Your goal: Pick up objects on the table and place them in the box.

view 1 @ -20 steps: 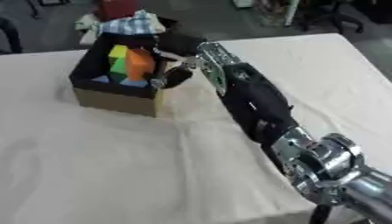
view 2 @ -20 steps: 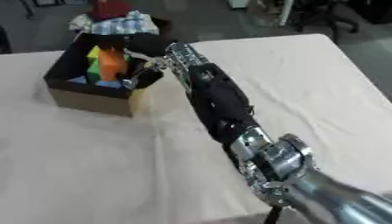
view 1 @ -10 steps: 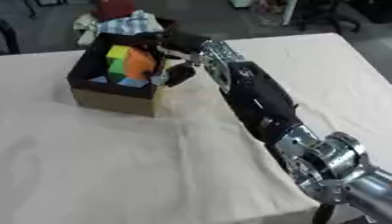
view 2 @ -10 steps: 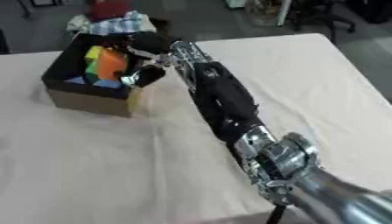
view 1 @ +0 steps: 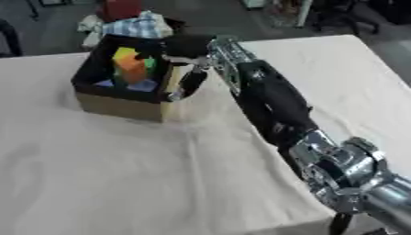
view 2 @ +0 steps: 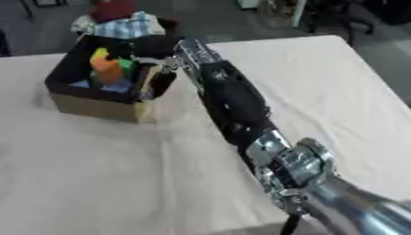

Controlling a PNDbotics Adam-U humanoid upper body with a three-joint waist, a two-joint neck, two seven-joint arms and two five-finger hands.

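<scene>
Left eye view, robot hand (view 1: 191, 59) at box (view 1: 120, 104) rim

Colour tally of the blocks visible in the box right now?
Yellow block: 1
Orange block: 1
Green block: 1
Blue block: 1
Total: 4 visible inside the box; others may be hidden behind its wall or the right hand at its rim.

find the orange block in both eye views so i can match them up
Left eye view: orange block upper left, inside the box, in front of a yellow piece.
Right eye view: same block further left, upper left.
Shared landmark: right hand at the box's right wall.
</scene>
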